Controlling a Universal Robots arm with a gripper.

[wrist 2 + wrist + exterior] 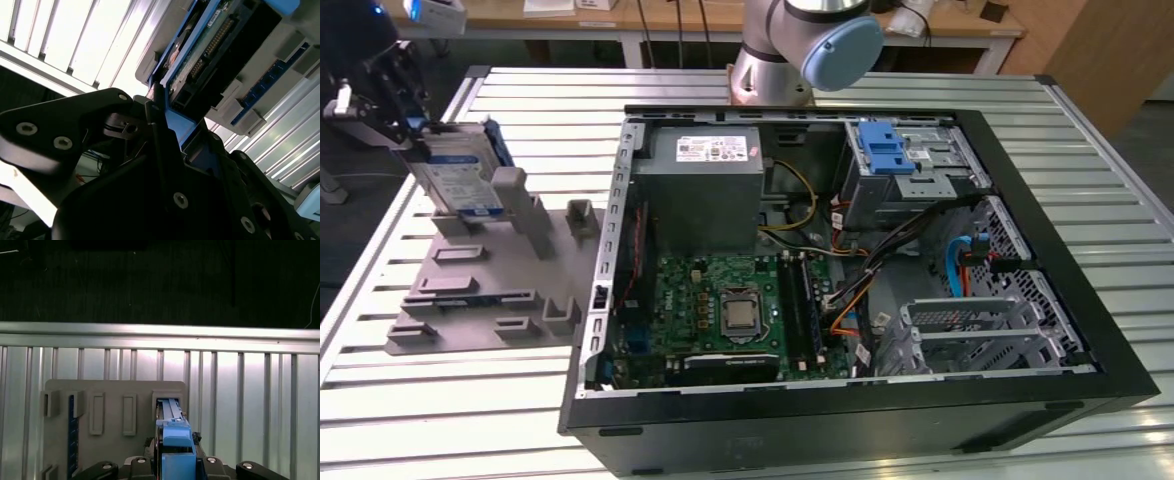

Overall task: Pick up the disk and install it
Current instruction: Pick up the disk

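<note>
Exterior view: the disk stands on edge, label face showing, in the far slot of a grey holder block that lies on the slatted desk, at the exterior view's left. The claw sits at the disk's upper end. In the second wrist view its dark fingers lie narrowly spaced with the blue edge rail clamped between them, so the claw reads as closed on the disk; whether the disk has left its slot cannot be told. The same view shows the disk's underside, with circuit board and pin connector exposed. The disk is judged rigid, dense for its size and intolerant of knocks; its metal faces look smooth, so the blue rails along the edges are the sounder place to hold, clear of board and connector. Just beside the holder lies the open computer case, with the power-supply box and, farther off, the drive cage with its blue latch, well apart from the disk.
</note>
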